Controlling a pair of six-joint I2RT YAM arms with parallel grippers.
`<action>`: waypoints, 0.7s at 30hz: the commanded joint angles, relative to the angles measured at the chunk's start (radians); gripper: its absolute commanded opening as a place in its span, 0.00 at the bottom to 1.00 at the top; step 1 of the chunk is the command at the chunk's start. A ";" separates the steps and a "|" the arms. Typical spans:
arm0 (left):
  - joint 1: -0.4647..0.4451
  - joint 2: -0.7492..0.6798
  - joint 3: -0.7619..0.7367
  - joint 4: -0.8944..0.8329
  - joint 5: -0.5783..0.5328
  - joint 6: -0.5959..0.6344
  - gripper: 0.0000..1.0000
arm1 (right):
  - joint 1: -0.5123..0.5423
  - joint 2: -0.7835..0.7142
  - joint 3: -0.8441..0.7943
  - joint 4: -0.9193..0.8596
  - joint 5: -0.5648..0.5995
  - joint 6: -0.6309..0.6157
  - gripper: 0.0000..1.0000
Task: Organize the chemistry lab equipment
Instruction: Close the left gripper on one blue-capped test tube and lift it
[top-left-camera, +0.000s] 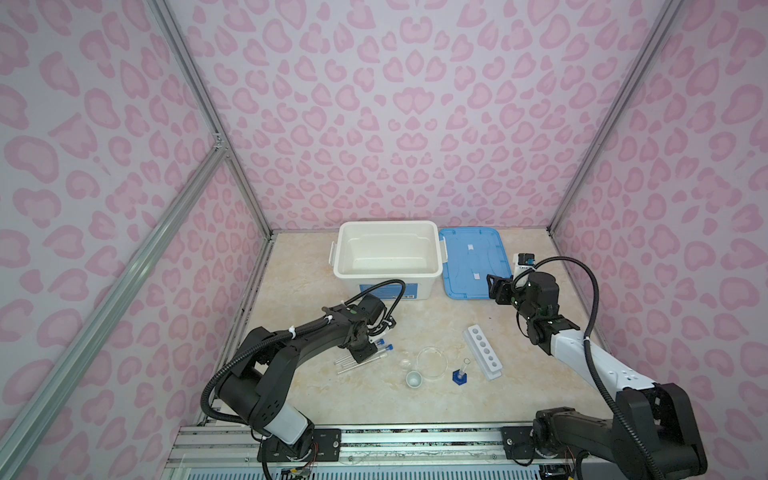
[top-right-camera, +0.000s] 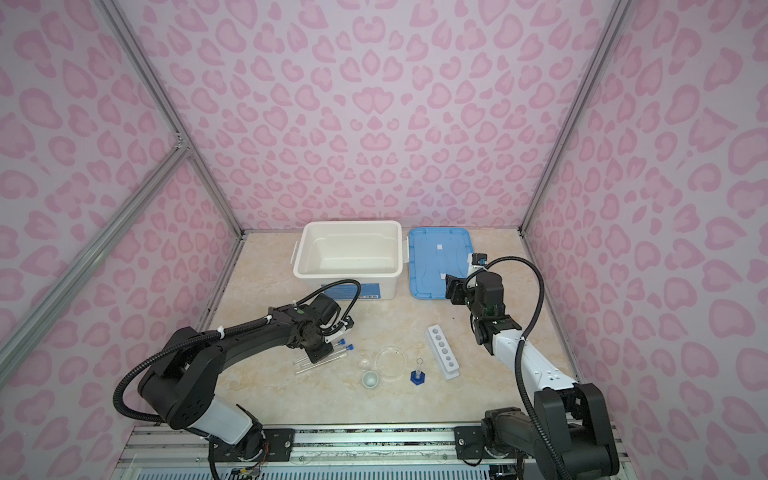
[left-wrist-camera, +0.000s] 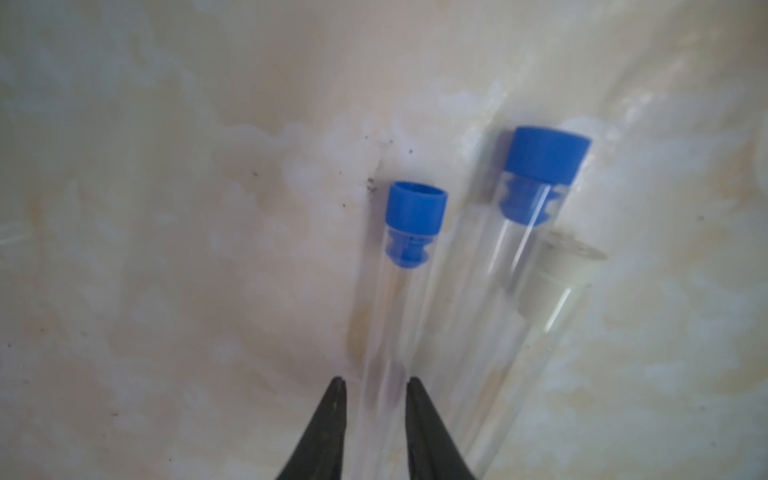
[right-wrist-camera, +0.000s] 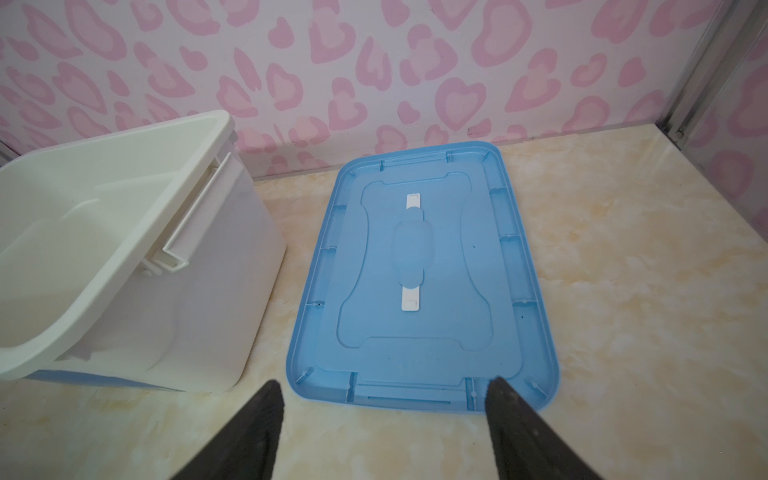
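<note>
Three thin clear capped test tubes (top-left-camera: 347, 362) lie side by side on the table's left-middle in both top views. My left gripper (top-left-camera: 362, 355) (top-right-camera: 316, 356) reaches down onto them. In the left wrist view its gripper (left-wrist-camera: 376, 382) is closing on the narrow blue-capped tube (left-wrist-camera: 399, 291), which rests on the table. A wider blue-capped tube (left-wrist-camera: 536, 216) and a white-stoppered tube (left-wrist-camera: 557, 270) lie beside it. The white six-hole rack (top-left-camera: 482, 351), clear round dish (top-left-camera: 431, 362), tiny white cup (top-left-camera: 414, 379) and blue-based cylinder (top-left-camera: 460, 374) stand to the right. My right gripper (top-left-camera: 493, 286) (right-wrist-camera: 384, 384) hangs open by the lid's near edge, holding nothing.
The open white bin (top-left-camera: 388, 272) (right-wrist-camera: 124, 232) stands at the back centre. Its blue lid (top-left-camera: 473, 262) (right-wrist-camera: 415, 270) lies flat to the right of it. A small clear glass piece (top-left-camera: 405, 363) sits left of the dish. Pink patterned walls enclose the table.
</note>
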 joint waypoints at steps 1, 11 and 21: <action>0.001 0.016 0.014 -0.014 -0.001 0.012 0.27 | -0.004 0.008 -0.002 0.039 -0.005 0.011 0.77; 0.001 0.058 0.032 -0.010 0.008 0.013 0.22 | -0.007 0.018 -0.002 0.045 -0.007 0.017 0.76; 0.001 0.059 0.035 -0.006 0.008 0.013 0.16 | -0.011 0.023 -0.006 0.050 -0.009 0.020 0.76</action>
